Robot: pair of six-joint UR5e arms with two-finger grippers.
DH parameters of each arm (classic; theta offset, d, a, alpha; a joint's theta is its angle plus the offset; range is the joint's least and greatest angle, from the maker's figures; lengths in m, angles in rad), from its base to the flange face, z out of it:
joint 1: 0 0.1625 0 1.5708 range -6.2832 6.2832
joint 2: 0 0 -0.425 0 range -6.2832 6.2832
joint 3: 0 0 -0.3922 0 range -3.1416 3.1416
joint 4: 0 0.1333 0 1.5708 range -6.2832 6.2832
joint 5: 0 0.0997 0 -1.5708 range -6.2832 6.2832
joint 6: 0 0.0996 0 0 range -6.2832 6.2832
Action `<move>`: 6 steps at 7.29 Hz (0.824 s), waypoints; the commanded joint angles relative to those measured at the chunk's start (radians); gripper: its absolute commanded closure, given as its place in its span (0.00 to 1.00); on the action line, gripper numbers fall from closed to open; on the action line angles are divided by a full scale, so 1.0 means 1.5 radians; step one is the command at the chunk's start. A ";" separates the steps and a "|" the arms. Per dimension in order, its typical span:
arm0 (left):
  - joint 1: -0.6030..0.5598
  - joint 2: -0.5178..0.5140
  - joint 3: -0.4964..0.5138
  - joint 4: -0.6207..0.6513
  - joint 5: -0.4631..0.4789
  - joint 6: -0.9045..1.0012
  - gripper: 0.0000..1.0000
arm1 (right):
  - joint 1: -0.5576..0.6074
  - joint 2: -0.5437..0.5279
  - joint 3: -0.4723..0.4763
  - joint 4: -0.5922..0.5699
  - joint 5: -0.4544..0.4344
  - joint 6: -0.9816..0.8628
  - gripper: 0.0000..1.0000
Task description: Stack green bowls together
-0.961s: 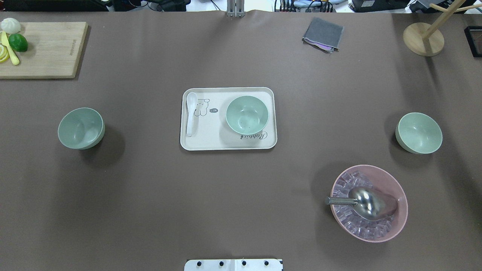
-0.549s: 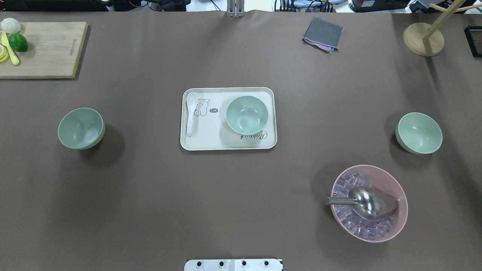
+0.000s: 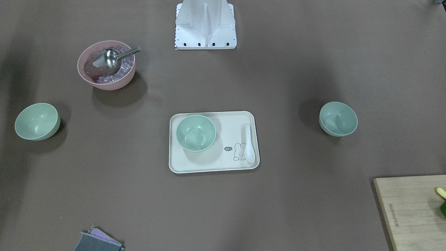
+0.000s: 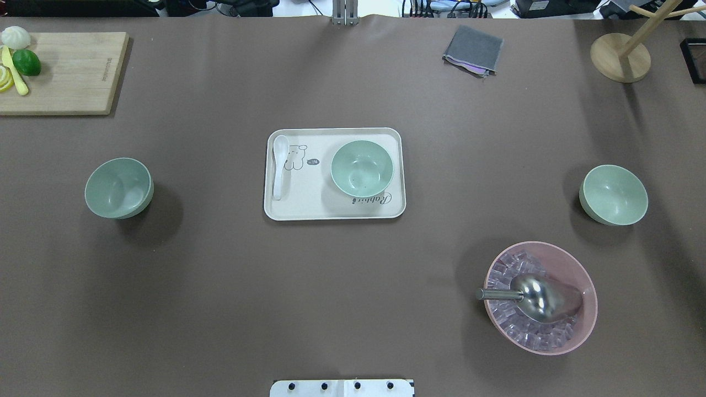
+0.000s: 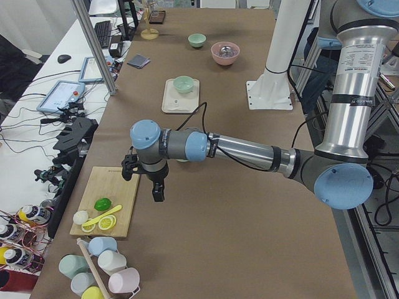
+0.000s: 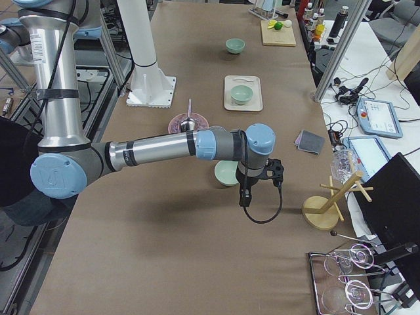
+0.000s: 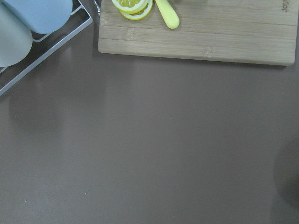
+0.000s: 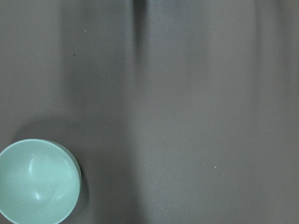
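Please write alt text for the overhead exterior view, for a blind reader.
Three green bowls stand apart on a table: the left bowl, the middle bowl on a cream tray with a white spoon, and the right bowl. A pink bowl with ice and a metal scoop sits lower right.

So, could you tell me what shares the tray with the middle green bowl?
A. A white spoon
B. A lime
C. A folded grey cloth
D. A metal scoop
A: in the overhead view the white spoon lies along the left side of the tray, apart from the green bowl standing on its right half, and nothing else is on it.
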 commanded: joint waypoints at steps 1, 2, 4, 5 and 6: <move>0.005 0.002 -0.009 -0.112 0.002 -0.005 0.02 | 0.000 0.000 0.004 0.000 0.003 0.000 0.00; 0.035 -0.004 -0.026 -0.116 0.005 -0.005 0.02 | 0.000 -0.001 0.003 0.000 0.004 0.000 0.00; 0.098 -0.027 -0.030 -0.120 0.035 -0.018 0.02 | 0.000 -0.002 0.004 0.000 0.012 0.000 0.00; 0.111 -0.030 -0.006 -0.143 0.028 -0.094 0.02 | 0.000 -0.003 0.003 -0.001 0.015 0.001 0.00; 0.138 -0.033 -0.008 -0.216 0.028 -0.162 0.02 | 0.000 -0.003 -0.001 -0.001 0.015 0.000 0.00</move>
